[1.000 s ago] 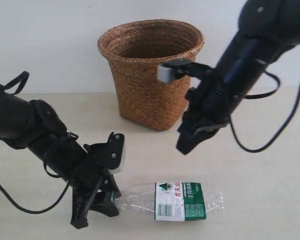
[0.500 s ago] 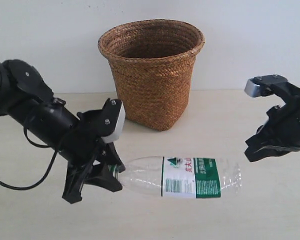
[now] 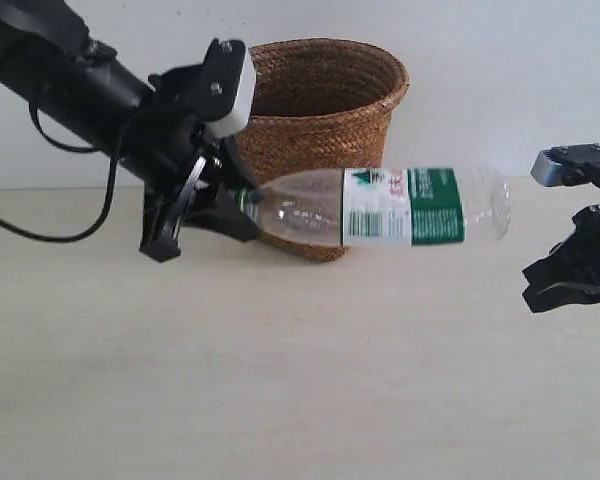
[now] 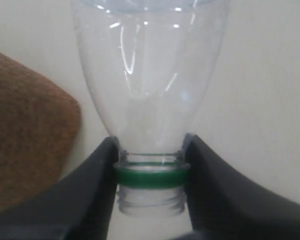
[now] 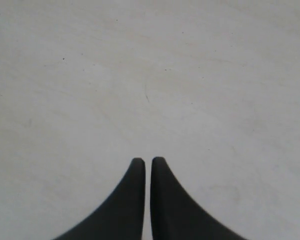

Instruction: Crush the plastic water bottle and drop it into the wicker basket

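The clear plastic water bottle point(image 3: 400, 205) with its green-and-white label hangs level in the air in front of the wicker basket point(image 3: 380, 70), base pointing right. My left gripper point(image 3: 242, 202) is shut on its neck. In the left wrist view the fingers clamp the neck at its green ring point(image 4: 150, 176); the threaded mouth below shows no cap. The bottle's body point(image 4: 150, 75) looks round and uncrushed, and the basket's brown side point(image 4: 25, 145) is beside it. My right gripper point(image 3: 542, 293) sits low at the far right, apart from the bottle, its tips point(image 5: 147, 161) nearly together with nothing between them.
A pale table point(image 3: 280, 380) runs under everything, with a white wall behind. The basket stands at the back centre of the table. Black cables trail from both arms.
My left arm has lifted the bottle off the table, up to the height of the basket's wall. The right gripper has moved out to the far right and dropped slightly.
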Motion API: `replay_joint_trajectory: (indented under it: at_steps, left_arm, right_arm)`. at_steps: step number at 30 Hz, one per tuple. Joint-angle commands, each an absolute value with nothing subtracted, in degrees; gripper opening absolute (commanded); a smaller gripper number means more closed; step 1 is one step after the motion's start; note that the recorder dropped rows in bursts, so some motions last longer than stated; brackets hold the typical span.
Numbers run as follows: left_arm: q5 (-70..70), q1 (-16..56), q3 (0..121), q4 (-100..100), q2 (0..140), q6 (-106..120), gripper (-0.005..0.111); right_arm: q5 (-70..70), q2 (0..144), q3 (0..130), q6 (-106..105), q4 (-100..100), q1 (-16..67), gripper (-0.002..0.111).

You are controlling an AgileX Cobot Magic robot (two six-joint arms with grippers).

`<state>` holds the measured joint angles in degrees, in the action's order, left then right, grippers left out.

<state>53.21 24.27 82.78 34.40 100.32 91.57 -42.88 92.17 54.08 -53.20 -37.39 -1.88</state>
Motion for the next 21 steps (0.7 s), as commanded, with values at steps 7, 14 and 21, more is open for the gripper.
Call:
replay_joint_trajectory:
  at_steps: [7, 14, 21]
  left_arm:
    - [9.7, 22.5, 93.4, 38.5, 108.6, 87.6, 0.097]
    - [6.5, 22.5, 93.6, 38.1, 110.4, 86.0, 0.102]
    - [27.0, 22.4, 93.2, 30.5, 104.5, 71.4, 0.006]
  right_arm:
    - [-43.4, 91.5, 53.8, -56.1, -40.9, -2.1, 0.000]
    - [-43.7, 91.5, 53.8, -57.5, -41.8, -2.1, 0.000]
    - [-41.6, 91.5, 53.8, -57.0, -43.7, -2.1, 0.000]
